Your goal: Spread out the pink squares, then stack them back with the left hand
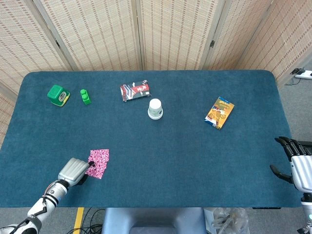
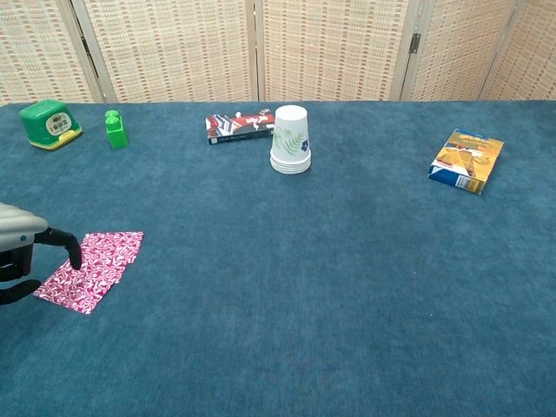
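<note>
Two pink patterned squares lie partly overlapped near the table's front left: the farther one (image 2: 115,246) flat, the nearer one (image 2: 74,284) slid out toward the front edge. In the head view they read as one pink patch (image 1: 99,162). My left hand (image 2: 22,252) sits just left of them, one dark fingertip (image 2: 73,256) pressing on the nearer square and the thumb low beside it; the head view also shows my left hand (image 1: 73,170). Off the table's right edge, my right hand (image 1: 297,163) hangs with fingers apart and nothing in it.
Along the back stand a green box (image 1: 58,94), a small green toy block, a dark snack packet (image 1: 135,90) and a stack of paper cups (image 1: 155,108). An orange box (image 1: 219,112) lies right of centre. Blue cloth covers the table (image 1: 165,156).
</note>
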Controlling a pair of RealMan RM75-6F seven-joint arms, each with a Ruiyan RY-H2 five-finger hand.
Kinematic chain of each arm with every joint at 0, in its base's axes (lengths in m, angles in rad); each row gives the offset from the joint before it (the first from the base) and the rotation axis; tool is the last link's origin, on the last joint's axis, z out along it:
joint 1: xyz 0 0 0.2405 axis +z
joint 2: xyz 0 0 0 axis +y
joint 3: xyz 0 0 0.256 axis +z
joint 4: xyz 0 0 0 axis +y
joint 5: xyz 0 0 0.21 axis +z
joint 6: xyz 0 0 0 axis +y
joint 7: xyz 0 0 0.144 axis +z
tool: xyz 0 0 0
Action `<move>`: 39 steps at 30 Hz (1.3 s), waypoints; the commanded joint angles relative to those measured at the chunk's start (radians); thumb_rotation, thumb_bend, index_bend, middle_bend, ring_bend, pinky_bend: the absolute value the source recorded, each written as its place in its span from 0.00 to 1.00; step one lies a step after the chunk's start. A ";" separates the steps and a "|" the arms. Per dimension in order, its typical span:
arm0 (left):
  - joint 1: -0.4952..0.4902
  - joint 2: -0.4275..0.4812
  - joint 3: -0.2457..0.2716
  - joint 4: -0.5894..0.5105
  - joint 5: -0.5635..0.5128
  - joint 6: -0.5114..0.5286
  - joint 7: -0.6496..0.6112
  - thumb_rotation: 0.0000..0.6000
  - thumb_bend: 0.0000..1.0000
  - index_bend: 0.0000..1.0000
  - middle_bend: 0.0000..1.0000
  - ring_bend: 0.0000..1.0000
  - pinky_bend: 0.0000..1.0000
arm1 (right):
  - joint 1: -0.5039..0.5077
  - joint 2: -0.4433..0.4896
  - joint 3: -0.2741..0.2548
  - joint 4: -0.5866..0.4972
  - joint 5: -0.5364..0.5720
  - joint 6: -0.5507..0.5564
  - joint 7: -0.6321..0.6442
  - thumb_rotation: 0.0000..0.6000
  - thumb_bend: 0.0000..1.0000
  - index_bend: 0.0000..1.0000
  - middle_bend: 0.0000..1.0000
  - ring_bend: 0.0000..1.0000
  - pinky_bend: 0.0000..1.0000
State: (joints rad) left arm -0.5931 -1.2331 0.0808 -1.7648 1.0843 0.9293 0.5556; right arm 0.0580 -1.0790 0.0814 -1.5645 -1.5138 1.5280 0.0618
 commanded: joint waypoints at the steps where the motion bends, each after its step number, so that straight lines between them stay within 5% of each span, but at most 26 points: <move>1: -0.002 -0.025 -0.011 0.041 -0.001 -0.007 -0.025 1.00 0.55 0.32 0.99 0.94 1.00 | 0.000 -0.002 -0.001 0.002 0.001 -0.002 0.002 1.00 0.25 0.16 0.21 0.18 0.28; 18: -0.001 -0.075 -0.014 0.118 -0.002 -0.015 -0.044 1.00 0.55 0.31 0.99 0.94 1.00 | -0.005 -0.003 -0.005 0.006 0.004 -0.004 0.009 1.00 0.25 0.16 0.21 0.18 0.28; 33: 0.026 -0.023 0.030 0.004 0.023 0.022 -0.007 1.00 0.55 0.33 0.99 0.94 1.00 | -0.011 -0.001 -0.007 0.004 -0.006 0.008 0.007 1.00 0.25 0.16 0.21 0.18 0.28; 39: 0.028 -0.022 -0.008 0.019 0.012 0.053 -0.033 1.00 0.55 0.33 0.99 0.94 1.00 | -0.013 0.002 -0.007 0.001 -0.009 0.013 0.005 1.00 0.25 0.16 0.21 0.18 0.28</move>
State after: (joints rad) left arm -0.5664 -1.2525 0.0861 -1.7587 1.1045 0.9733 0.5335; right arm 0.0450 -1.0772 0.0740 -1.5633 -1.5227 1.5415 0.0672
